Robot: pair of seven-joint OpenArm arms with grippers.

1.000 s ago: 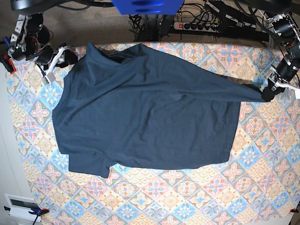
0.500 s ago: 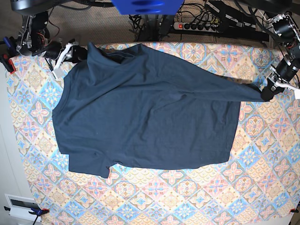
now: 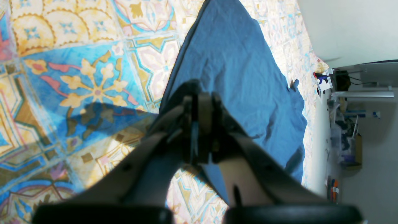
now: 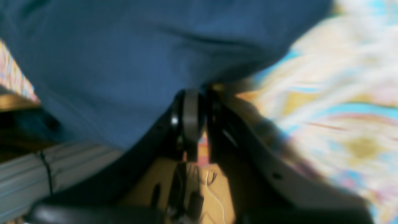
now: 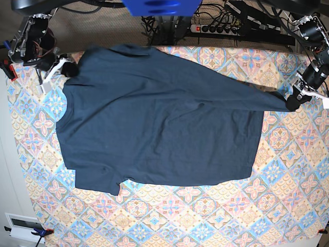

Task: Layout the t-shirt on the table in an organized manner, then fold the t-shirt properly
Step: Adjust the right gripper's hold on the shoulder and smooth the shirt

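Observation:
The dark navy t-shirt (image 5: 159,118) lies spread across the patterned table (image 5: 205,216). Its right side is drawn out to a point at the far right edge, where my left gripper (image 5: 294,103) is shut on it. In the left wrist view the left gripper (image 3: 200,99) pinches the t-shirt (image 3: 236,62), which stretches away over the tiles. My right gripper (image 5: 66,69) holds the shirt's upper left corner at the back left of the table. The blurred right wrist view shows the right gripper (image 4: 194,105) with its jaws nearly together at the edge of the t-shirt (image 4: 124,62).
A power strip (image 5: 216,28) and cables lie behind the table's back edge. A blue housing (image 5: 162,6) hangs over the top centre. A white box with a clamp (image 5: 25,226) sits off the front left corner. Bare cloth shows along the front.
My right gripper has closed on the shirt's upper left corner. The left gripper and its stretched point have stayed in place.

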